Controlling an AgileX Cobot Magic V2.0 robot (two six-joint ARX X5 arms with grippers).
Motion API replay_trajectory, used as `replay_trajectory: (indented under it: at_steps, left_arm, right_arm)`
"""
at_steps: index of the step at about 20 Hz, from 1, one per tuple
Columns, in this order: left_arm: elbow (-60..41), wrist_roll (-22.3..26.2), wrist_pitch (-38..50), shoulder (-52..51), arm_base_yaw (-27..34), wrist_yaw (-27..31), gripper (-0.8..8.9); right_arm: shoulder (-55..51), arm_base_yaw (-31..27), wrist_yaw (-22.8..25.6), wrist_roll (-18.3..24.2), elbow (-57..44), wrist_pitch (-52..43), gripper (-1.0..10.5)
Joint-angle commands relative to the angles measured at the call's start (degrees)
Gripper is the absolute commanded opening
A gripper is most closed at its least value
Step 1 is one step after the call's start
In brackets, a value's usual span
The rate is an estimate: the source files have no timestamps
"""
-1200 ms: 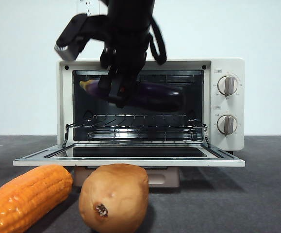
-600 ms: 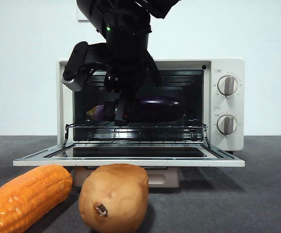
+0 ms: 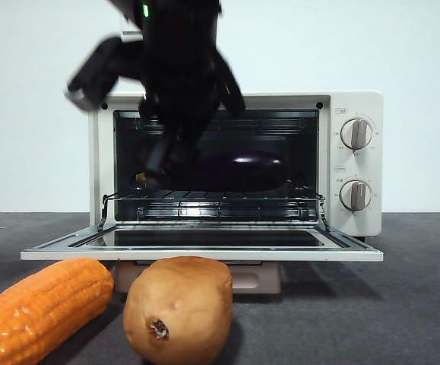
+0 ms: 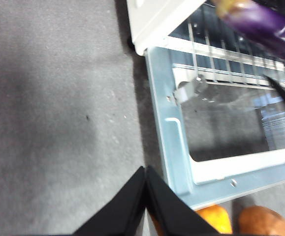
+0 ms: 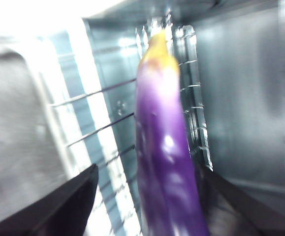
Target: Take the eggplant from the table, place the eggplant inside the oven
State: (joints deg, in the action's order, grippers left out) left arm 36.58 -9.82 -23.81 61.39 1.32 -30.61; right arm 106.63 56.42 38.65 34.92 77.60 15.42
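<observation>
The glossy purple eggplant [image 3: 242, 169] lies lengthwise on the wire rack [image 3: 204, 199] inside the cream oven [image 3: 356, 103], whose door [image 3: 204, 251] hangs open and level. My right gripper [image 3: 163, 163] reaches in at the eggplant's stem end, blurred by motion. In the right wrist view the eggplant [image 5: 164, 147] runs between that gripper's [image 5: 147, 172] open jaws, with a gap on the left side only. My left gripper [image 4: 144, 172] is shut and empty, hovering over the grey table [image 4: 58, 123] beside the door's corner [image 4: 176, 147]. The eggplant [image 4: 265, 22] shows there too.
An orange corn cob [image 3: 41, 308] and a brown potato [image 3: 178, 308] lie on the table in front of the oven door. Both also show past the door's edge: corn [image 4: 213, 219], potato [image 4: 263, 221]. Two knobs [image 3: 356, 133] sit on the oven's right side.
The eggplant came down from mid-height in the oven onto the rack. The right gripper let go of it, and the arm has now shifted up and to the left.
</observation>
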Motion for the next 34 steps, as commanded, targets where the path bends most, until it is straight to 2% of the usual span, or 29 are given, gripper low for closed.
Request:
replay_trajectory:
  at_steps: [1,5,8,12,16,24,34]
  left_arm:
    - [0.3,-0.2,2.6,4.3,0.1,-0.5,0.04]
    - [0.3,-0.1,4.4,13.4,0.0,-2.1,0.04]
    - [0.3,-0.2,5.8,18.8,-1.1,-6.4,0.04]
    - [0.3,0.2,5.9,23.1,-3.5,-6.9,0.04]
    - [0.3,1.7,5.8,25.2,-4.5,-7.9,0.04]
    - [0.3,4.0,6.6,27.1,-4.6,-17.7,0.04]
    - [0.3,4.7,9.1,28.5,-4.7,-24.5,0.04]
  right_arm:
    - [-4.3,3.0,0.1,-7.9,1.3,4.8,2.9]
    - [-16.2,8.1,0.2,-15.6,1.3,19.2,0.9]
    - [-24.3,10.0,0.2,-18.6,1.3,22.8,0.0]
    - [-32.8,10.5,0.4,-20.8,1.3,22.7,0.0]
    - [-37.5,10.5,0.4,-21.0,1.3,22.7,0.0]
    - [-44.2,10.5,0.4,-21.1,1.3,22.7,0.0]
    - [-47.7,10.5,0.4,-22.2,1.3,22.8,0.0]
